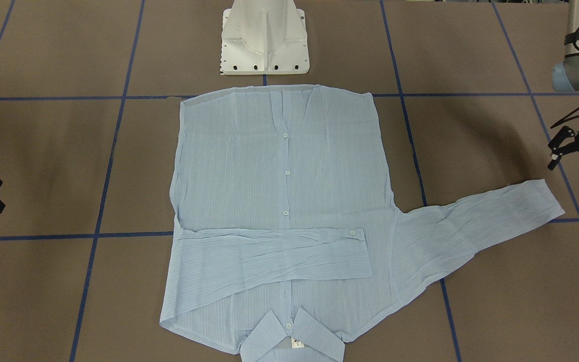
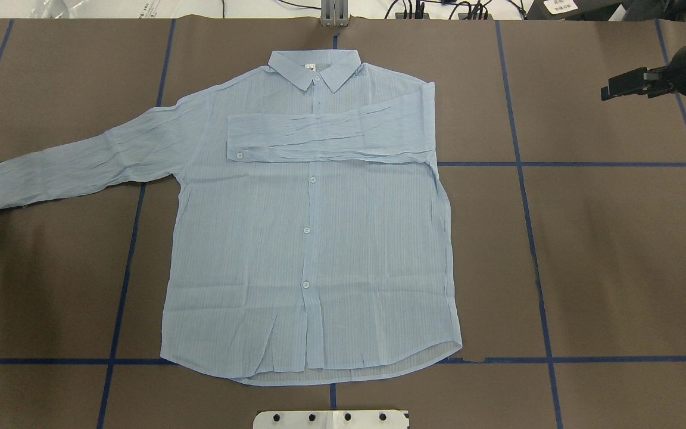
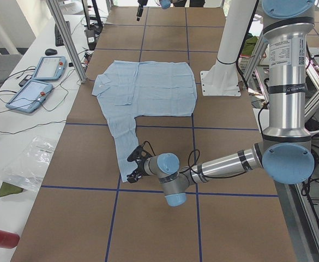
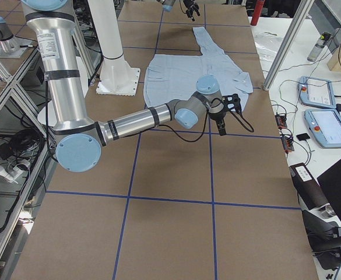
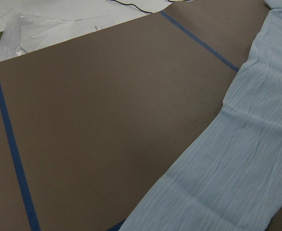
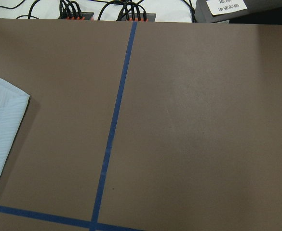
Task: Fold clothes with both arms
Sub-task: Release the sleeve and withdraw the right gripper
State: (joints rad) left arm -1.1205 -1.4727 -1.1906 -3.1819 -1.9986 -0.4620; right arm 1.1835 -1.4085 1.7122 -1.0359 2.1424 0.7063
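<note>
The light-blue striped shirt (image 2: 313, 238) lies flat and buttoned side up, with its collar (image 2: 314, 67) at the table's far side. One sleeve (image 2: 325, 138) is folded across the chest. The other sleeve (image 2: 75, 164) stretches out flat toward my left side. My left gripper (image 1: 574, 170) hangs open just above and beside that sleeve's cuff (image 1: 546, 198), holding nothing; it also shows in the left side view (image 3: 134, 165). My right gripper (image 2: 619, 88) hovers open and empty over bare table beyond the folded shoulder, well clear of the shirt (image 4: 199, 76).
The white pedestal base (image 1: 264, 42) stands just behind the shirt's hem. Blue tape lines (image 2: 524, 196) grid the brown table. A side table with tablets (image 3: 36, 79), cables and a plastic bag (image 3: 28, 164) runs along the far edge, with metal posts (image 3: 66, 41).
</note>
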